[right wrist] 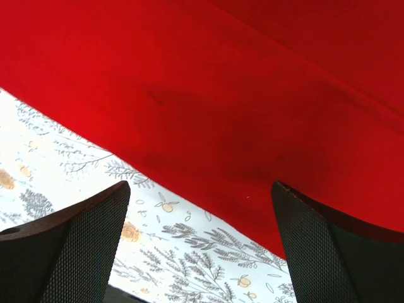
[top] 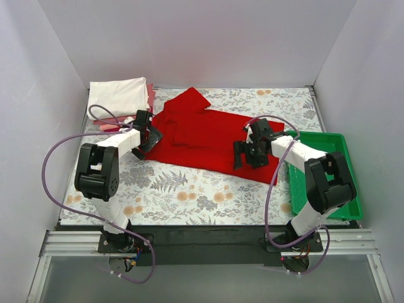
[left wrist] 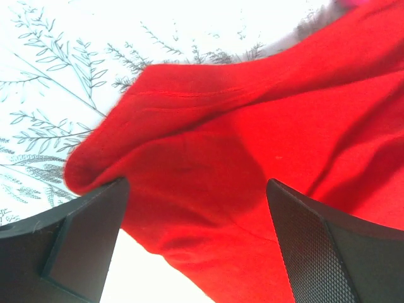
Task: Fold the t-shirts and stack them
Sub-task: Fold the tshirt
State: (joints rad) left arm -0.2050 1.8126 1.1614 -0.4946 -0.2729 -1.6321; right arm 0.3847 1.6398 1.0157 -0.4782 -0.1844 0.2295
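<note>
The table is covered with a cloth printed with leaves and flowers. White walls close it on three sides. At the right edge stands a green plastic tray; the right arm passes over its left rim. In the far left corner lies a folded white t-shirt, and pink cloth shows at its right edge, under it. I cannot tell how many shirts are in this pile.

The red t-shirt lies spread across the middle of the table, from near the pile almost to the tray, with one sleeve pointing to the back wall. It is wrinkled and partly doubled over itself.

The left gripper is at the left end of the red t-shirt. Its jaws are wide apart and released. In the left wrist view a rounded fold of red cloth lies between them and touches one finger, but nothing is pinched.

The right gripper is at the near right edge of the shirt. Its jaws also stand wide apart, with the cloth edge just ahead of them, and hold nothing.
</note>
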